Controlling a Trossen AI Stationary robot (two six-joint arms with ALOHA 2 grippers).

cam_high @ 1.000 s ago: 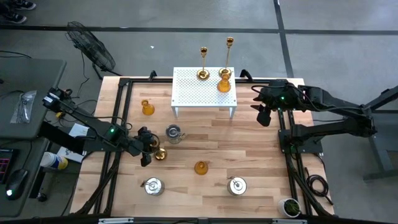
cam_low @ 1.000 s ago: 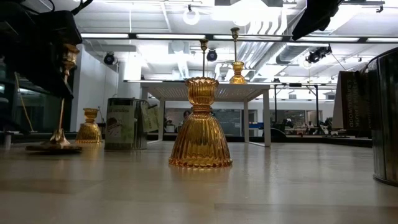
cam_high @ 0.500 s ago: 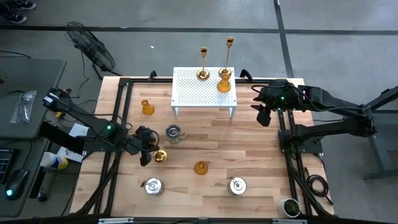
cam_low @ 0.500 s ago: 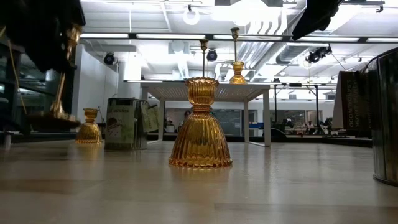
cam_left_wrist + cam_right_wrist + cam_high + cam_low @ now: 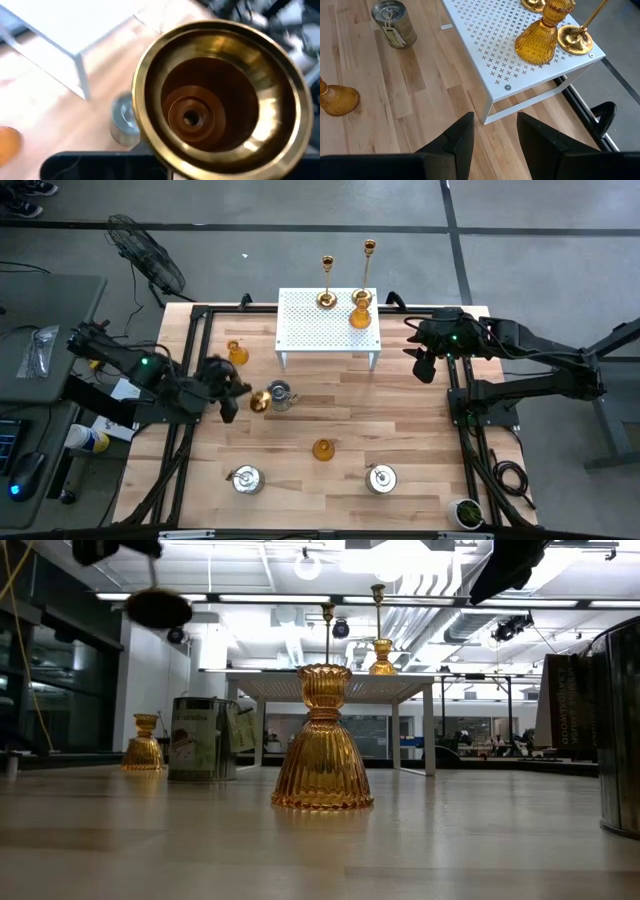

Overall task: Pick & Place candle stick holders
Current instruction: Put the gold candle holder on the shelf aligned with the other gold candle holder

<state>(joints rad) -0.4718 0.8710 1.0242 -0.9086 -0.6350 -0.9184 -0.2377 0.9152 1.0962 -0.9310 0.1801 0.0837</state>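
Gold candlestick's (image 5: 220, 95) hollow base underside shows only from the left wrist.

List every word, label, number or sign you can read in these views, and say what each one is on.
No text can be read in any view.
Tag on the silver pot: printing too small to read.
Label on the same silver pot in the low view: blurred, unreadable.
Brown box at the low view's right edge: markings too dark and blurred.
White rack: only cross-shaped holes, no lettering.
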